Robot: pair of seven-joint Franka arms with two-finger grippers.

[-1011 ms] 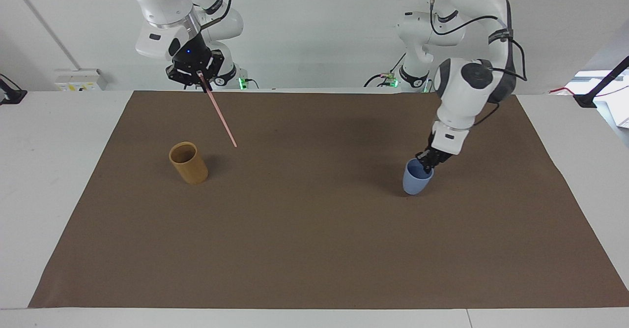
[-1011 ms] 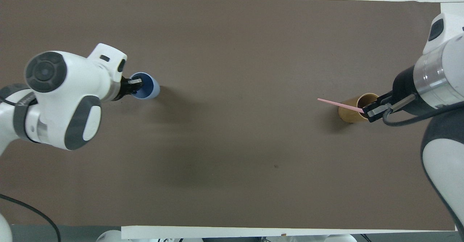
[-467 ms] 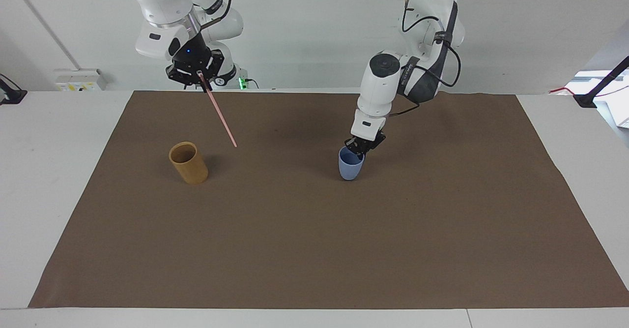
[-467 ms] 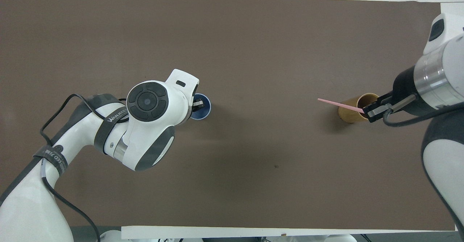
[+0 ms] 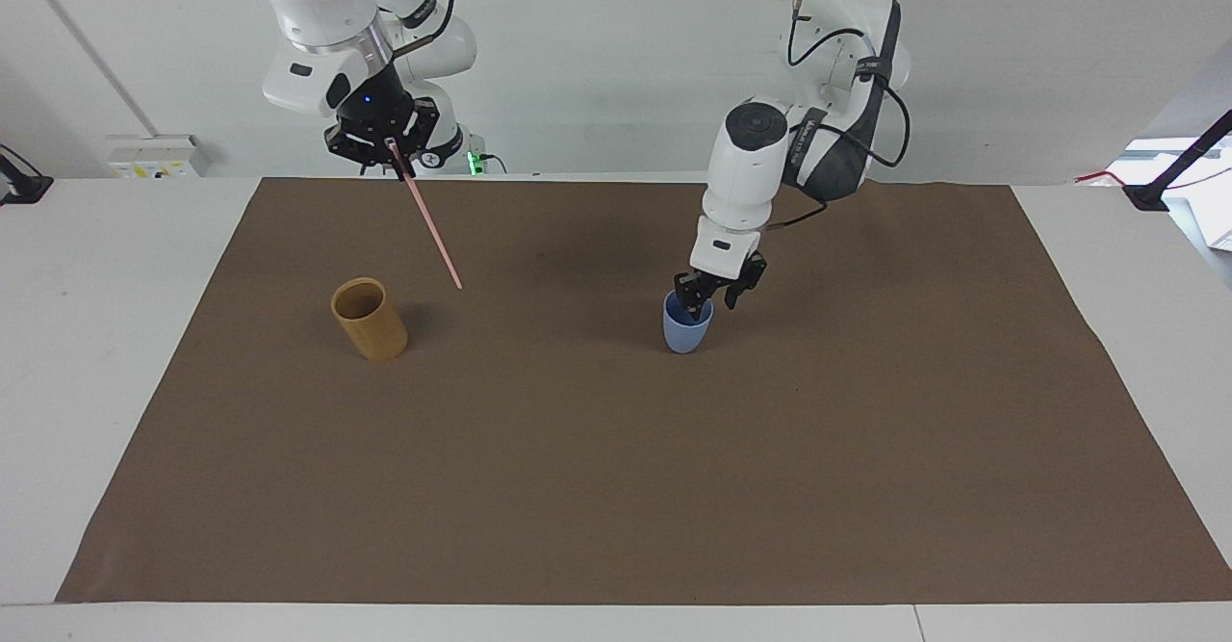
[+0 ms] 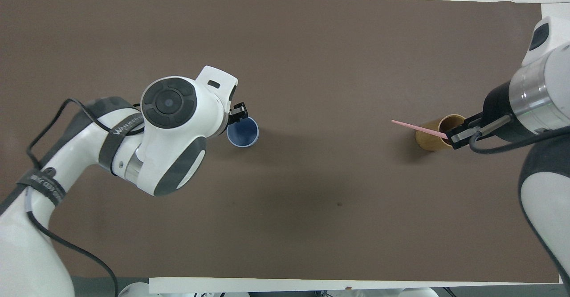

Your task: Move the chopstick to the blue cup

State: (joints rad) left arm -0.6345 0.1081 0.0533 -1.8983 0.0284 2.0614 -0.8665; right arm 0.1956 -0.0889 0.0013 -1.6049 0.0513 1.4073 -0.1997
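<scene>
My left gripper (image 5: 707, 301) sits at the rim of the blue cup (image 5: 686, 329), mid-frame on the brown mat (image 5: 616, 488), jaws spread, one finger dipping inside. My right gripper (image 5: 395, 156), upper left, pinches the pink chopstick (image 5: 431, 230), which slants down above the tan cup (image 5: 370, 320).

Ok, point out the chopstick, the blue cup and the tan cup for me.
chopstick (image 5: 432, 230), facing view, middle of its pink shaft, held by the right gripper (image 5: 396, 163).
blue cup (image 5: 684, 334), facing view, its outer wall.
tan cup (image 5: 373, 332), facing view, its outer wall.
</scene>
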